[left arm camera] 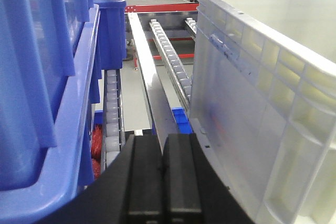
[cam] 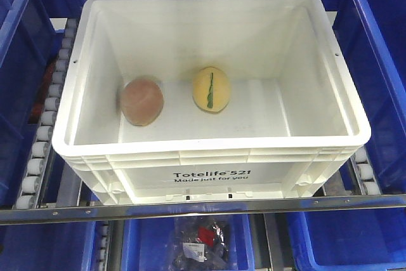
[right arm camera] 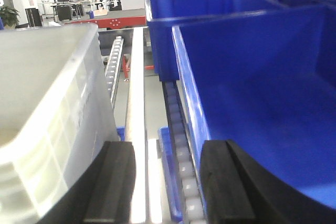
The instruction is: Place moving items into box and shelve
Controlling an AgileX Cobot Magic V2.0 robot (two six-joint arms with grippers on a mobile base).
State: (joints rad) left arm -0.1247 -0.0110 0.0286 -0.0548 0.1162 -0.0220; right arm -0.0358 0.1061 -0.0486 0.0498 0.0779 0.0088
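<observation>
A white plastic box [cam: 209, 169] marked "Totelife 521" stands on the roller shelf. Inside it lie a brown round item [cam: 142, 101] at the left and a yellow oval item with a green stripe [cam: 211, 89] near the middle. Neither gripper shows in the front view. My left gripper [left arm camera: 163, 174] is shut and empty, beside the box's left outer wall [left arm camera: 247, 119]. My right gripper [right arm camera: 168, 182] is open and empty, beside the box's right outer wall [right arm camera: 58, 124], over the roller rail.
Blue bins flank the box on both sides [cam: 19, 61] [cam: 380, 80] and stand below the shelf [cam: 184, 242]. Roller tracks [cam: 47, 118] and a metal front rail [cam: 203, 207] run under the box. A blue bin [right arm camera: 262, 77] lies close to the right gripper.
</observation>
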